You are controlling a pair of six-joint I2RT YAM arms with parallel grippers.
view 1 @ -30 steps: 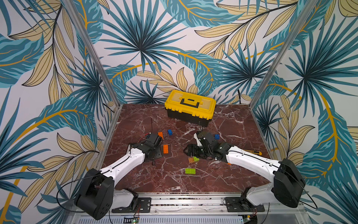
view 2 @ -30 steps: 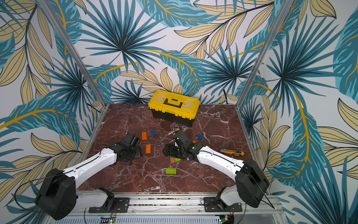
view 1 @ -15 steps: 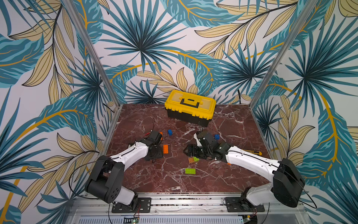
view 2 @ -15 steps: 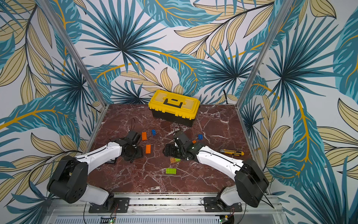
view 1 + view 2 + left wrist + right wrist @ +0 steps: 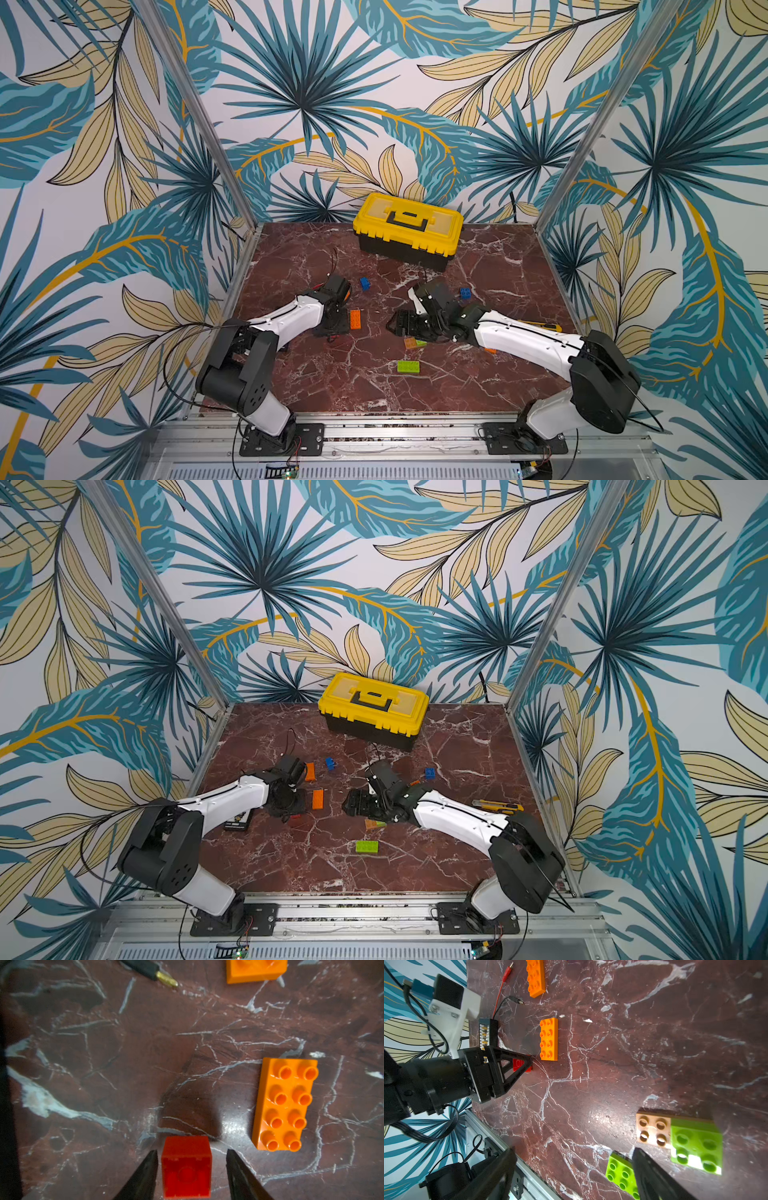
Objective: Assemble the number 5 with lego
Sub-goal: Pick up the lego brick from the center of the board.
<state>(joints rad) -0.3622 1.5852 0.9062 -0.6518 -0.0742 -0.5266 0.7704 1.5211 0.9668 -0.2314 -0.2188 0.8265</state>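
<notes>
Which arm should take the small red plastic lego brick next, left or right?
Left. The left gripper straddles the small red plastic brick, one open finger on each side. The right gripper stands open elsewhere, beside the tan studded brick and a lime green brick.

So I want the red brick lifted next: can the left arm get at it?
Probably yes: its fingers straddle the red brick with a small gap on either side, and the orange brick lies clear to one side.
</notes>
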